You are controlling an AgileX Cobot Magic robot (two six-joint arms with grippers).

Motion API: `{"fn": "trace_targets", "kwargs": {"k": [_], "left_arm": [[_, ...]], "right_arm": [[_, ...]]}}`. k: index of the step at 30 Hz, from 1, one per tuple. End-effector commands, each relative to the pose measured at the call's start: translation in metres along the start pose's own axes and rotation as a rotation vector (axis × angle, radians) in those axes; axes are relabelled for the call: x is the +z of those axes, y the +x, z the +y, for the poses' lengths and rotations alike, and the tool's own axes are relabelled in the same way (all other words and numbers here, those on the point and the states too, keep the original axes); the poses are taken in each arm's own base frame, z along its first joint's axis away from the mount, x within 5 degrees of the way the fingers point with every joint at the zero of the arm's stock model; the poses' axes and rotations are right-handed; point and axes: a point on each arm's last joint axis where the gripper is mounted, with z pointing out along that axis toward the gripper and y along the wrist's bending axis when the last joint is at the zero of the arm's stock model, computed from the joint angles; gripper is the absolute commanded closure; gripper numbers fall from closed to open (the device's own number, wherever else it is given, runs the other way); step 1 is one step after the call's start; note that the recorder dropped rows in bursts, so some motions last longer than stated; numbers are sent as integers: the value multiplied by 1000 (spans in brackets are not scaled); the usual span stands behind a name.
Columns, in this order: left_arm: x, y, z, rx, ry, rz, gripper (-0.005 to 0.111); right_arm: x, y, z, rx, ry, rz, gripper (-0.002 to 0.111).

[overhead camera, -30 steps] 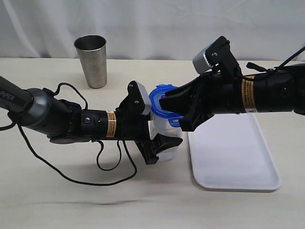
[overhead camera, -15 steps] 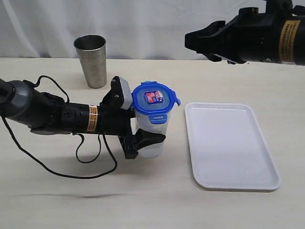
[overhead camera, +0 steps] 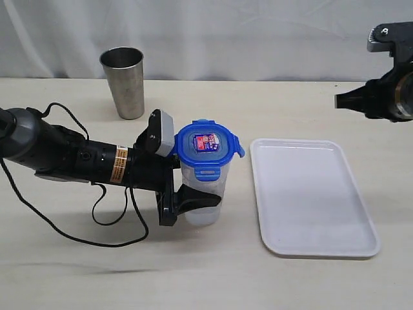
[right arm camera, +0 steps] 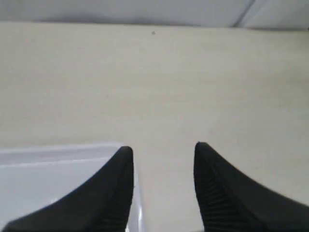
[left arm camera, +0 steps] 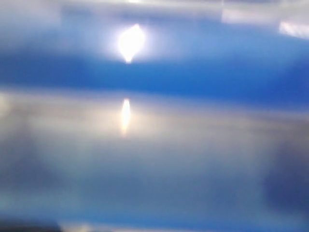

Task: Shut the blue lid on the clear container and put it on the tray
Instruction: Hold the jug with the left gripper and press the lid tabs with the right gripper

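The cream bench [overhead camera: 213, 278] lay open nearest. Midway, the left tool [overhead camera: 201, 192] gripped the upright clear container [overhead camera: 206, 216], blue lid [overhead camera: 206, 145] on top, just beside the tray [overhead camera: 310, 248]'s left rim. The right tool [right arm camera: 163, 146] hung parted above the far right; farthest, a steel cup [overhead camera: 126, 82] stood before the white curtain [overhead camera: 245, 32].

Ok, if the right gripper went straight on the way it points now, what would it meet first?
Most likely the beige tabletop, just past the corner of the flat white plastic tray. The right gripper, jaws open, shows nothing else ahead, though depth is unclear.
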Motion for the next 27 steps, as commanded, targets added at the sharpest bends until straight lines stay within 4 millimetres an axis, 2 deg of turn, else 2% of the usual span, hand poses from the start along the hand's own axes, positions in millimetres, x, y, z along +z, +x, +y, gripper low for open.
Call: {"fn": "trace_targets", "kwargs": {"k": [1,3,5,8,11,13,18,23,27], "left_arm": [[0,0,3,-8,-21,8,107],[-2,3,7,7,-49,38,107],[-3,4,8,3,-56,39,107],[-4,5,8,5,-55,48,107],[-3,4,8,-4,-53,44,107],[-3,4,8,-4,-52,45,107],[-3,5,7,-16,-47,47,107],[-3,5,5,-5,-22,50,107],[-3,5,5,-5,-25,53,107]], "right_arm": [[11,18,44,-75,-402,13,69],[10,11,40,-144,-362,155,69],[3,-1,42,-131,-416,190,69],[-8,-2,56,-172,-633,171,67],[-23,-2,70,-177,-921,156,63],[-31,-5,73,-146,-1070,129,63],[-33,-6,74,-77,-1085,162,63],[-37,-5,85,-93,-1085,150,63],[-44,-1,87,-118,-1157,200,63]]}}
